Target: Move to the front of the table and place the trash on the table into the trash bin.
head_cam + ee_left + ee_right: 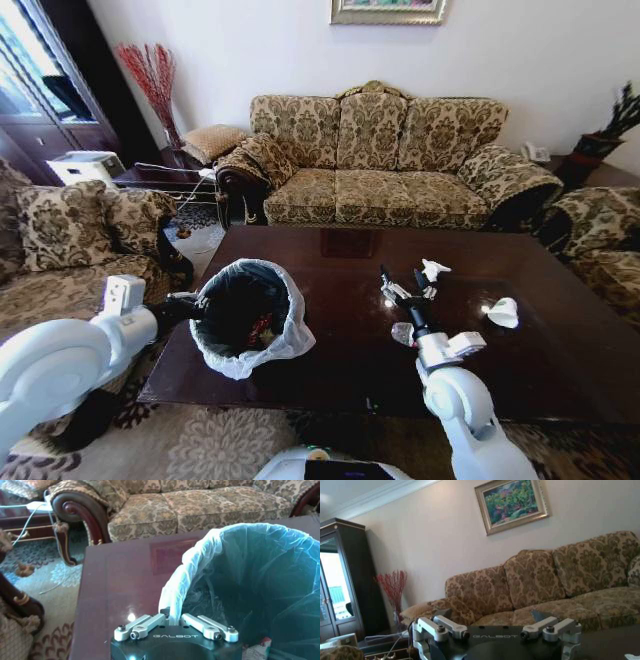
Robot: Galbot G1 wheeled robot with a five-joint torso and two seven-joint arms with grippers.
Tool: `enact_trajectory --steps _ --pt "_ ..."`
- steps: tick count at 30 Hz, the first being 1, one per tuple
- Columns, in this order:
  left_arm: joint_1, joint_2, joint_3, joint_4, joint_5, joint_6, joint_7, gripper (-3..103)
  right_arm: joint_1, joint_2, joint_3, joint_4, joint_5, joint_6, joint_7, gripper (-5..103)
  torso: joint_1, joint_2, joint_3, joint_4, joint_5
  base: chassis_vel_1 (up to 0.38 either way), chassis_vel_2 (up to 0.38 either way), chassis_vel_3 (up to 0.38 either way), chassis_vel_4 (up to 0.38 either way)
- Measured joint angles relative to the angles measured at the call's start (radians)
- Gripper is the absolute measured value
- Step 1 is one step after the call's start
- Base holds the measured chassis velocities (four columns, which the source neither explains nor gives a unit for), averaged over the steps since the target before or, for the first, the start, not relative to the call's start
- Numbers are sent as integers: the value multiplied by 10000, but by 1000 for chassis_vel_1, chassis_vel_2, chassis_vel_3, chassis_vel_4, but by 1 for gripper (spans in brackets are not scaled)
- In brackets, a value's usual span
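The trash bin (250, 318), black mesh with a white bag liner, stands on the left part of the dark glossy table (330, 370). My left gripper (192, 306) is shut on its rim; in the left wrist view the left gripper (173, 618) pinches the liner edge of the trash bin (250, 577). A red and white wrapper (258, 648) lies inside. My right gripper (402, 277) hovers open above the table's middle, holding nothing, and the right gripper (490, 615) faces the sofa. Trash on the table: a crumpled tissue (503, 312), a white paper cup and a small scrap (403, 333).
A patterned sofa (380, 160) stands beyond the table's far edge. Armchairs flank it at the left (70, 240) and right (600, 240). Carpet lies at the table's near edge.
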State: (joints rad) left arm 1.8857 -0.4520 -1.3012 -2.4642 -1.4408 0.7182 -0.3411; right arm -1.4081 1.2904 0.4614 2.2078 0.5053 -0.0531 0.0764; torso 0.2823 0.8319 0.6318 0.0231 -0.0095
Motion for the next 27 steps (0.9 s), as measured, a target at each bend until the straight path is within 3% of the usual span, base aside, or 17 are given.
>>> enact_trajectory --steps 3,9,16,27 --pt "0 0 -1 3 4 0 -5 0 5 1 -6 0 -2 1 -1 100 0 0 0 10 12 62 78 -28 -13" --pt "0 2 0 2 3 0 -2 0 6 0 -6 0 -7 6 -3 100 0 0 0 -6 27 9 4 -2 -3" --pt "-1 6 0 7 -1 0 1 0 10 -1 -6 1 -8 8 -6 100 0 0 0 -3 11 0 0 0 0" --pt "-1 7 0 7 -6 0 3 0 15 -3 -7 5 -7 9 -10 100 0 0 0 -5 18 0 0 0 0"
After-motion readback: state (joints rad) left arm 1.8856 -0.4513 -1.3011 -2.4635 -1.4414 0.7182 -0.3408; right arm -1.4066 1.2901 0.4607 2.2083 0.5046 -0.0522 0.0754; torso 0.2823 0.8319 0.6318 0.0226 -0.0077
